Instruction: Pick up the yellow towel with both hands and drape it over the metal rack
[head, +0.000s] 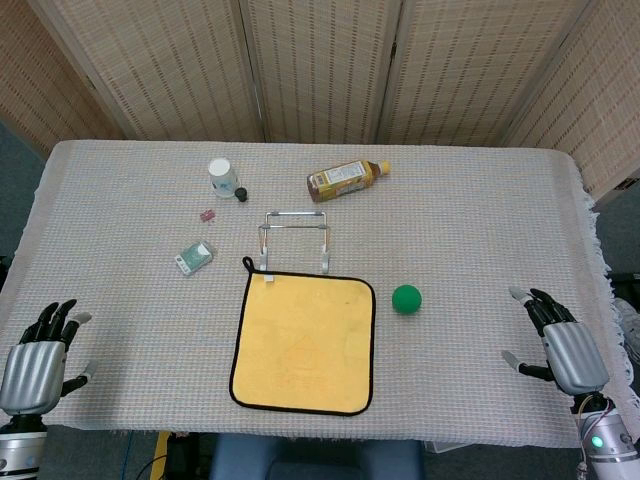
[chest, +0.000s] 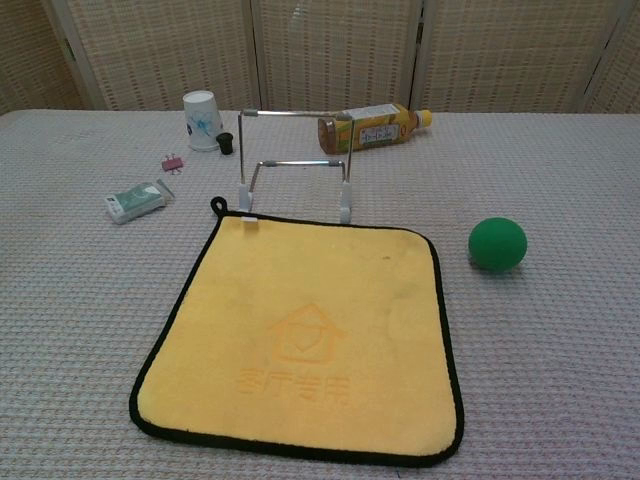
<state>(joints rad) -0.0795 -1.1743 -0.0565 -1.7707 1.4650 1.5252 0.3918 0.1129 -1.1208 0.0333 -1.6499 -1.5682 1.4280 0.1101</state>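
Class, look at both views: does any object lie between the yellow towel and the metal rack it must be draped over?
Nothing visible does. The yellow towel lies flat, its far edge right at the metal rack feet; the green ball sits off to the side.

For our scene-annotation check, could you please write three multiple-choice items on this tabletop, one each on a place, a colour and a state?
1. Where does the green ball lie relative to the yellow towel?
A. on it
B. to its right in the head view
C. behind the rack

2. What colour is the towel's border?
A. black
B. white
C. red

3. How does the bottle lie?
A. upright
B. on its side
C. inside the cup

Answers:
1 B, the ball sits on bare cloth right of the towel.
2 A, a dark edge rims the towel.
3 B, the bottle lies flat behind the metal rack.
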